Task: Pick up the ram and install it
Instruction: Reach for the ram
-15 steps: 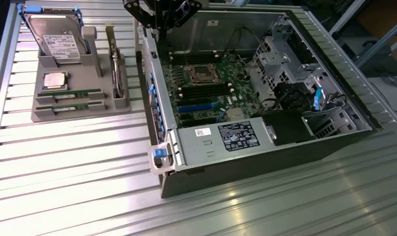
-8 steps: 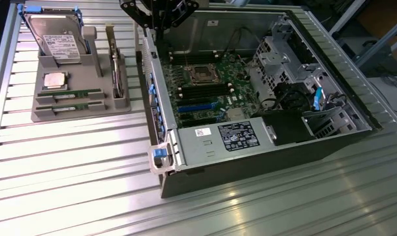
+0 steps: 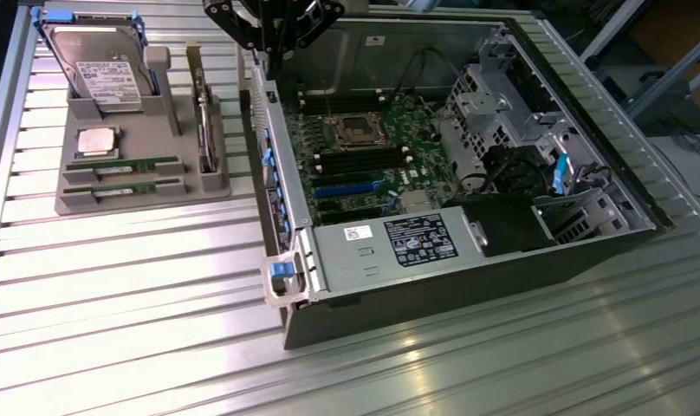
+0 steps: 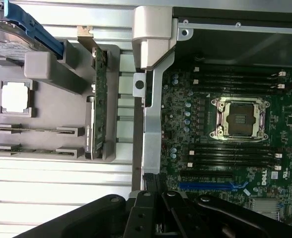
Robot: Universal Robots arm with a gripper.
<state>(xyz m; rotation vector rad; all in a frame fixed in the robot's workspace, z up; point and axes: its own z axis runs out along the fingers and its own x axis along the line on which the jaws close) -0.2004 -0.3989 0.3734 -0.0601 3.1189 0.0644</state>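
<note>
Black hand [image 4: 155, 196] closed and empty over case wall [image 4: 153, 124], ram [image 4: 36, 130] and twin stick [image 4: 36, 149] slotted in grey tray [image 4: 51, 89]

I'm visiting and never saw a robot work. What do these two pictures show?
This is one robot arm. Its grasping part, the end effector, hangs shut above the edge of an open computer case. One picture comes from a camera off the arm, the other from a camera on its wrist, looking down. On the table a grey tray holds a hard drive, a silver processor chip, an expansion card and two green ram sticks. The end effector grips nothing that I can see; both sticks lie in the tray.
</note>
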